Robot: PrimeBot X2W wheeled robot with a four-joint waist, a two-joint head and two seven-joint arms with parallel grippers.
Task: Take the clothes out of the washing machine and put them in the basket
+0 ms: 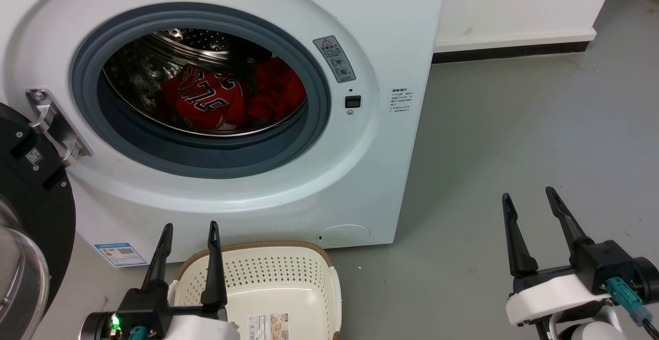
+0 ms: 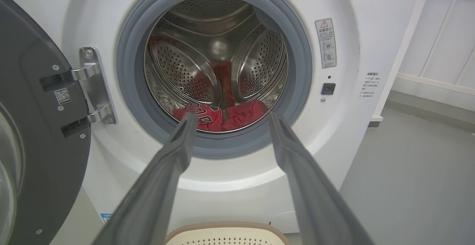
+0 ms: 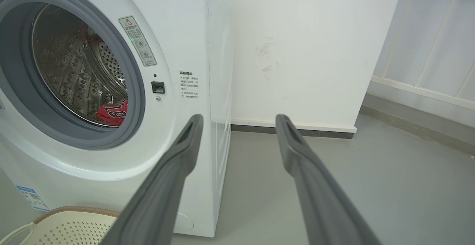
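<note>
**Open washing machine [image 1: 391,123], red clothes [image 1: 211,98] inside**

A white washing machine is standing with its dark door [image 1: 31,216] swung open. A cream basket [image 1: 309,278] is sitting just in front of it. Red clothes are lying low in the drum [image 1: 206,41]. The left claw [image 1: 190,225], above the basket, and the right claw [image 1: 528,193], off to the machine's right, are both gaping empty. Reaching in low, clear of the grey rim [image 1: 322,103], looks best.

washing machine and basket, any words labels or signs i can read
No words read clearly.
Grey sticker on the washing machine: red warning triangle, print too small.
Clothes: black-and-white lettering, crumpled, unreadable.
Door: QR code sticker, no words.
Basket label: blurred.
</note>
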